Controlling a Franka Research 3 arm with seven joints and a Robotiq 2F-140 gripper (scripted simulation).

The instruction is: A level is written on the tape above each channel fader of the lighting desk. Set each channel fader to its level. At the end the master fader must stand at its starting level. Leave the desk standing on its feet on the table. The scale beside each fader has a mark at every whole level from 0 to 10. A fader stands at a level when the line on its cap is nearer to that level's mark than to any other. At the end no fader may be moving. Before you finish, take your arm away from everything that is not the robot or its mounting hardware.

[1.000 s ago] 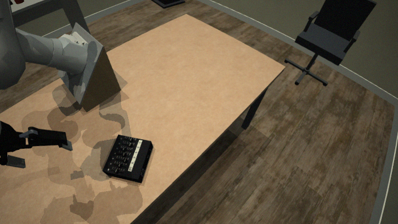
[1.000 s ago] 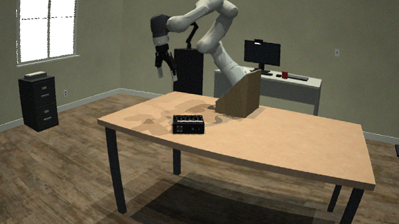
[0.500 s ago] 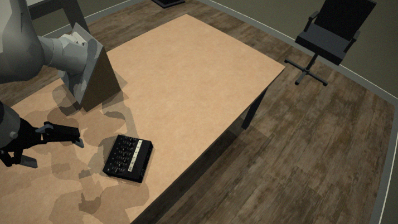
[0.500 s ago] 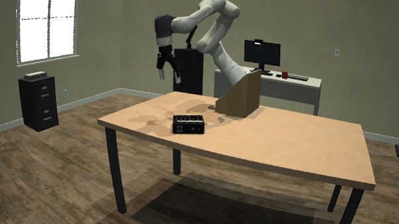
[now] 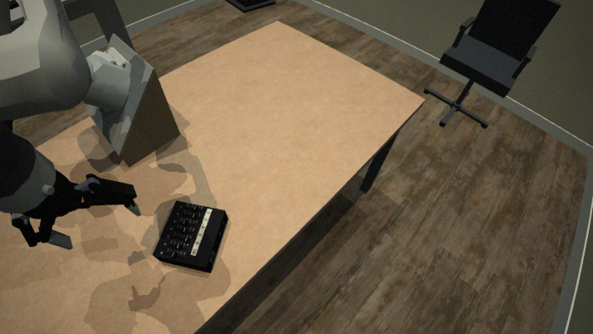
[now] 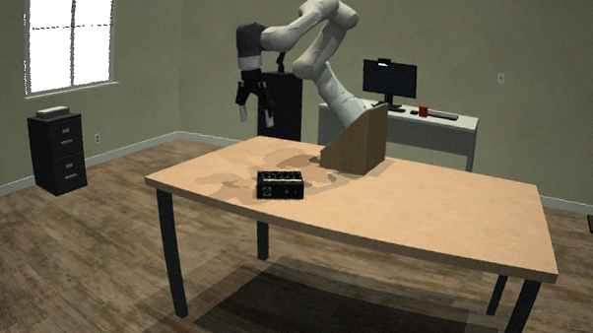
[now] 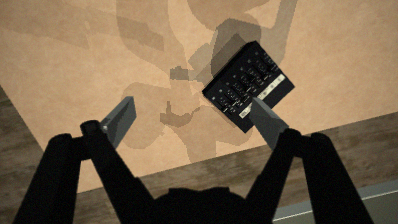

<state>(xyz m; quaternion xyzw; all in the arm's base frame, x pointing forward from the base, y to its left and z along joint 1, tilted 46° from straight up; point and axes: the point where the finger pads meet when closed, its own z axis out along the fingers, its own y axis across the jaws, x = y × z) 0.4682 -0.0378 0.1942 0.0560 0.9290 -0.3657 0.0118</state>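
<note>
The lighting desk (image 5: 191,236) is a small black box with several faders and a white tape strip along one side. It stands flat on the table near the front edge. It also shows in the exterior view (image 6: 280,185) and in the wrist view (image 7: 248,86). The fader positions and the tape writing are too small to read. My gripper (image 5: 97,222) is open and empty, high above the table and to the side of the desk. It also shows in the exterior view (image 6: 255,114) and in the wrist view (image 7: 192,117).
A brown wedge-shaped block (image 5: 137,112) stands on the table at the arm's base, behind the desk. The table's front edge (image 5: 266,266) runs close to the desk. An office chair (image 5: 490,54) stands on the floor beyond the table.
</note>
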